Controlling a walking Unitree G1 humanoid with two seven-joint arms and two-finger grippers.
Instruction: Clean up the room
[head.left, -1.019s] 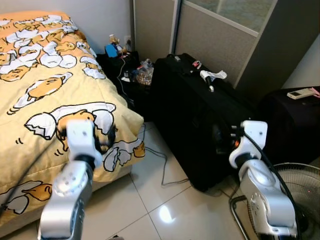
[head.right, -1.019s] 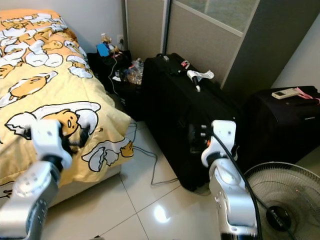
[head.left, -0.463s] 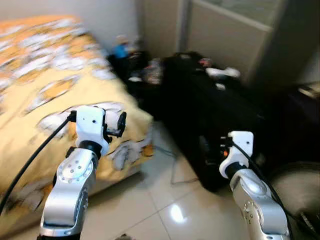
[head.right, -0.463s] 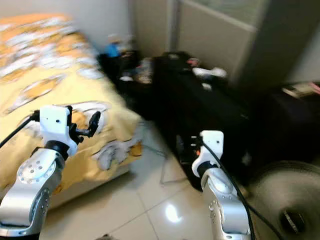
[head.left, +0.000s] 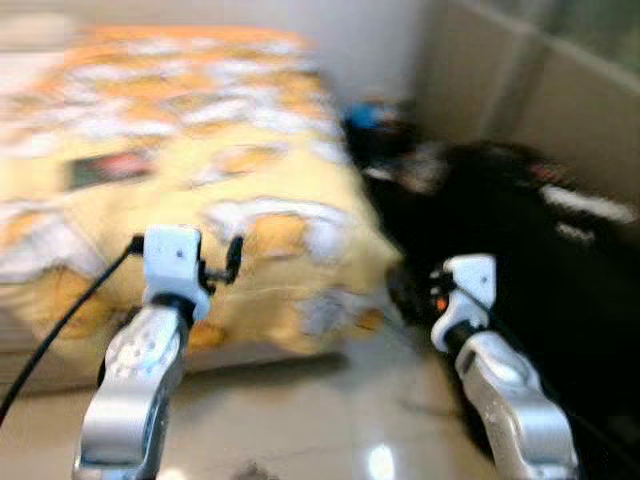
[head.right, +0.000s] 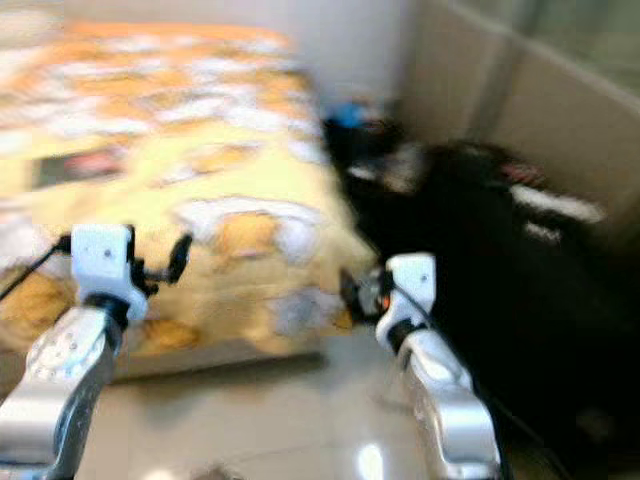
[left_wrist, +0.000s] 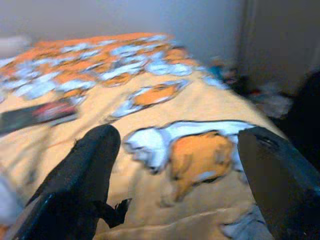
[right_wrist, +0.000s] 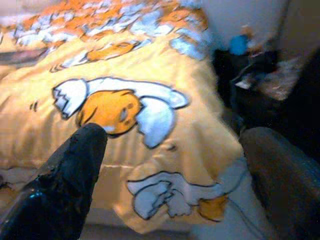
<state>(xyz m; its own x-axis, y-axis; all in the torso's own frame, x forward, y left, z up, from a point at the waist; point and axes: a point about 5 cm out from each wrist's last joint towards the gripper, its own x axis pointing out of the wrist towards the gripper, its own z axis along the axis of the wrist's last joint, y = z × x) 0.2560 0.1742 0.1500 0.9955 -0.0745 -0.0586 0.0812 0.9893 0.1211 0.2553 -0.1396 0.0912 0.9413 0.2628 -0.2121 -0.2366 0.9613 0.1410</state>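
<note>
The dark flat item (head.left: 100, 168) lies on the bed (head.left: 250, 215), ahead-left; the left hand (left_wrist: 175, 170), fingers apart, is nearer; the right hand (right_wrist: 170, 170) is likewise apart.

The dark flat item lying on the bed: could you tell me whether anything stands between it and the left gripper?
Nothing visible does. The left gripper, fingers open, hovers over the yellow bedspread, and only bare bedspread lies between it and the dark flat item.

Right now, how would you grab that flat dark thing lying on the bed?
Probably from above, pinching the flat dark thing across its narrow width. It lies flat on the yellow blanket, so no edge sticks up. The open left gripper is on its side. The blur hides what it is.
</note>
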